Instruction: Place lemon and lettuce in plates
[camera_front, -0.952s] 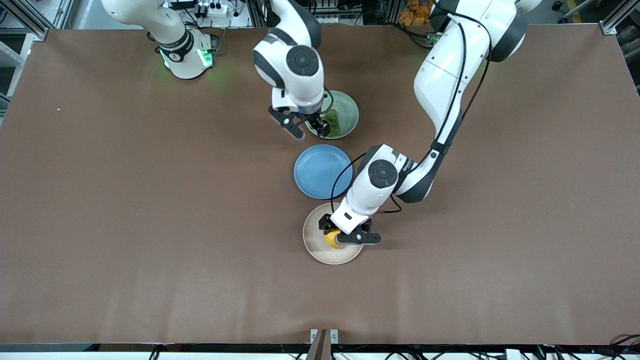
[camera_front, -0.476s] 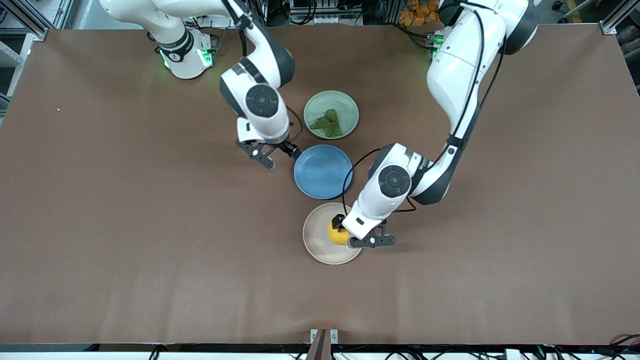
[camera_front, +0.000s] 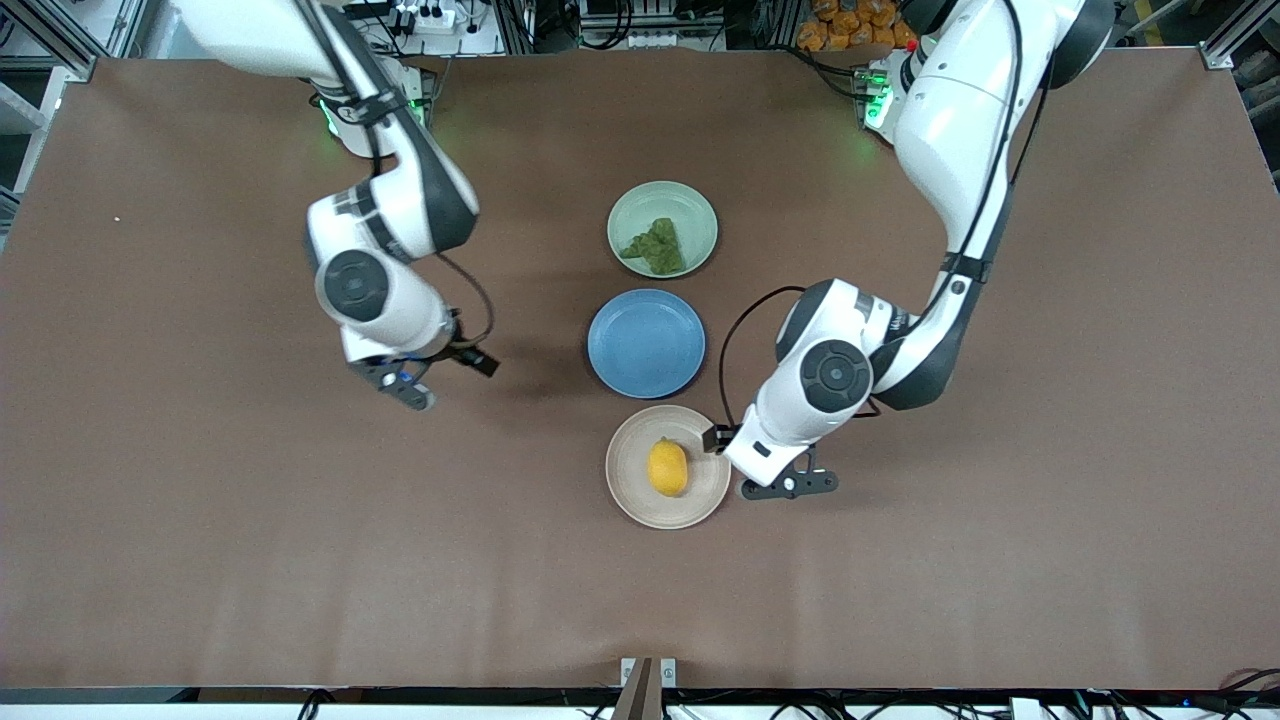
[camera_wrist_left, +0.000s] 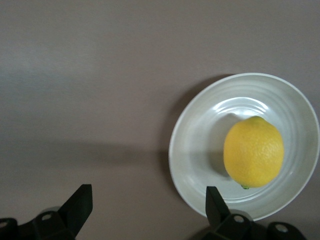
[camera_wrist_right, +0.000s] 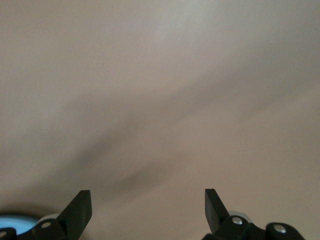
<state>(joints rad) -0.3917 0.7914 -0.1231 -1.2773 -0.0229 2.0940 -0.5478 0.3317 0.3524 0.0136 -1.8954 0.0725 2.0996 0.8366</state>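
The yellow lemon lies in the beige cream plate, the plate nearest the front camera. The dark green lettuce lies in the mint green plate, the farthest one. My left gripper is open and empty, well above the table just beside the cream plate, toward the left arm's end. In the left wrist view the lemon rests in its plate, with the open gripper off the rim. My right gripper is open and empty over bare table toward the right arm's end; its own view shows the gripper over bare table.
An empty blue plate sits between the mint and cream plates, in one line with them. The brown table stretches wide on every side of the plates.
My left gripper rose from the lemon and drew off the cream plate toward the left arm's end. My right gripper left the lettuce in the mint plate and swung toward the right arm's end.
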